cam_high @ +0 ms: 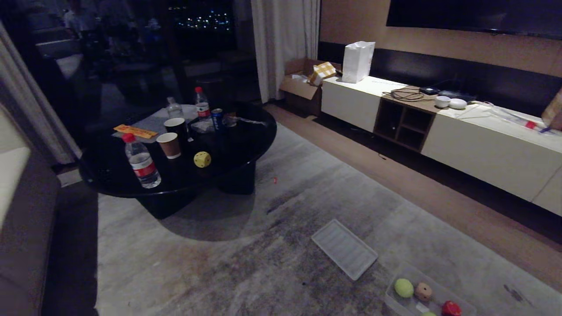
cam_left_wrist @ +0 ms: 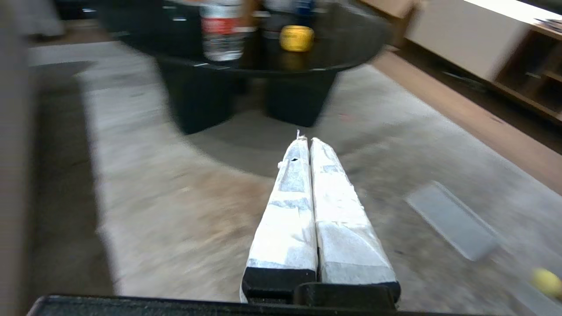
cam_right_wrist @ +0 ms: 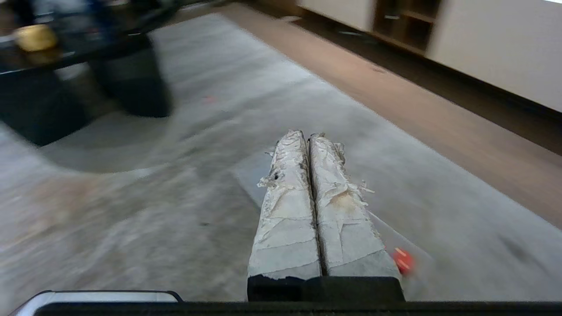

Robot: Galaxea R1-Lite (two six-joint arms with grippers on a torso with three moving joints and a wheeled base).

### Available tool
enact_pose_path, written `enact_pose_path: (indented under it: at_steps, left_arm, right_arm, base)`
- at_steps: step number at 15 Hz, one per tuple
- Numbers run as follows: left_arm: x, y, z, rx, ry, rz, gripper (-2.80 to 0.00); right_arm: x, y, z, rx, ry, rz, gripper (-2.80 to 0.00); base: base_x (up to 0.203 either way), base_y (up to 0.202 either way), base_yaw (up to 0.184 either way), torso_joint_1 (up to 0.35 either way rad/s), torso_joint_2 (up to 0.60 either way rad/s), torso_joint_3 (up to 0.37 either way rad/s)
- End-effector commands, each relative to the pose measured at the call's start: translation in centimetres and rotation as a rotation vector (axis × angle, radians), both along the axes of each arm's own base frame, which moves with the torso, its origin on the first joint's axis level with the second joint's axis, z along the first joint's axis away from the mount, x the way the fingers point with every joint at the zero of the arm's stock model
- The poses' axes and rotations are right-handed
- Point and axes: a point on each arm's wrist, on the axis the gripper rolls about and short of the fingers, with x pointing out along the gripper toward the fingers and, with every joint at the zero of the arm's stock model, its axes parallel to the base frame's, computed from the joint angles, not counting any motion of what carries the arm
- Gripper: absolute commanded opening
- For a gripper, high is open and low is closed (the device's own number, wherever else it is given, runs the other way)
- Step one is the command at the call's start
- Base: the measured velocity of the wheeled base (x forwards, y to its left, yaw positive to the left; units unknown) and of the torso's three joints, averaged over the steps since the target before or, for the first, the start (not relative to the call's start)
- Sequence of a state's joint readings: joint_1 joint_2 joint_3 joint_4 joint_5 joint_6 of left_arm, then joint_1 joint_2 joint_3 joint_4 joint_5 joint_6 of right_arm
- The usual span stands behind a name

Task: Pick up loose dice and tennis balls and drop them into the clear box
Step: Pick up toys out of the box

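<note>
A yellow die (cam_high: pixel 202 159) with dark pips lies loose on the round black table (cam_high: pixel 246 145); both wrist views also catch this yellow die (cam_left_wrist: pixel 297 38) (cam_right_wrist: pixel 36 37). On the carpet at the near right stands the clear box (cam_high: pixel 390 295). It holds a tennis ball (cam_high: pixel 403 288), a beige die (cam_high: pixel 423 291) and a red die (cam_high: pixel 451 309). My left gripper (cam_left_wrist: pixel 309 139) and right gripper (cam_right_wrist: pixel 307 134) hang shut and empty above the carpet, well short of the table. Neither arm shows in the head view.
Water bottles (cam_high: pixel 141 161), paper cups (cam_high: pixel 169 145) and a can (cam_high: pixel 217 118) crowd the table around the die. A flat ribbed clear lid (cam_high: pixel 344 249) lies on the carpet beside the box. A sofa edge (cam_high: pixel 26 228) is on the left, a long low cabinet (cam_high: pixel 483 145) on the right.
</note>
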State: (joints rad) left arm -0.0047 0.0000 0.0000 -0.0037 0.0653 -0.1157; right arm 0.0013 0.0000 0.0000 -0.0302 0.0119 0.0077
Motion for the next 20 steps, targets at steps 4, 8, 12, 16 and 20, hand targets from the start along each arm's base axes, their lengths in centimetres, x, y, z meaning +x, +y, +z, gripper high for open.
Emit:
enact_pose_path:
  at_steps: [4, 8, 12, 16, 20]
  left_arm:
    - [0.02, 0.00, -0.03, -0.001, 0.002, 0.001, -2.80]
    - [0.02, 0.00, -0.03, -0.002, 0.002, 0.001, -2.80]
    - [0.02, 0.00, -0.03, -0.005, 0.002, 0.002, -2.80]
    - [0.02, 0.00, -0.01, -0.005, 0.000, 0.001, -2.80]
    - [0.02, 0.00, -0.01, -0.008, 0.000, 0.002, -2.80]
  right_arm:
    - [0.09, 0.00, -0.29, 0.000, 0.012, 0.001, -2.80]
    - [0.09, 0.00, -0.26, 0.000, 0.011, 0.000, -2.80]
    - [0.09, 0.00, -0.30, 0.000, 0.013, 0.001, -2.80]
    - [0.08, 0.00, -0.26, 0.000, 0.012, 0.001, -2.80]
    - [0.09, 0.00, -0.30, 0.000, 0.013, 0.001, -2.80]
  base:
    - [0.000, -0.006, 0.166, 0.003, 0.00, 0.002]
    - [-0.001, -0.007, 0.166, 0.001, 0.00, 0.002]
    - [0.001, -0.003, 0.137, 0.000, 0.00, 0.000]
    - [0.000, 0.000, 0.000, 0.000, 0.00, 0.000]
    - [0.013, 0.000, 0.000, 0.000, 0.00, 0.001]
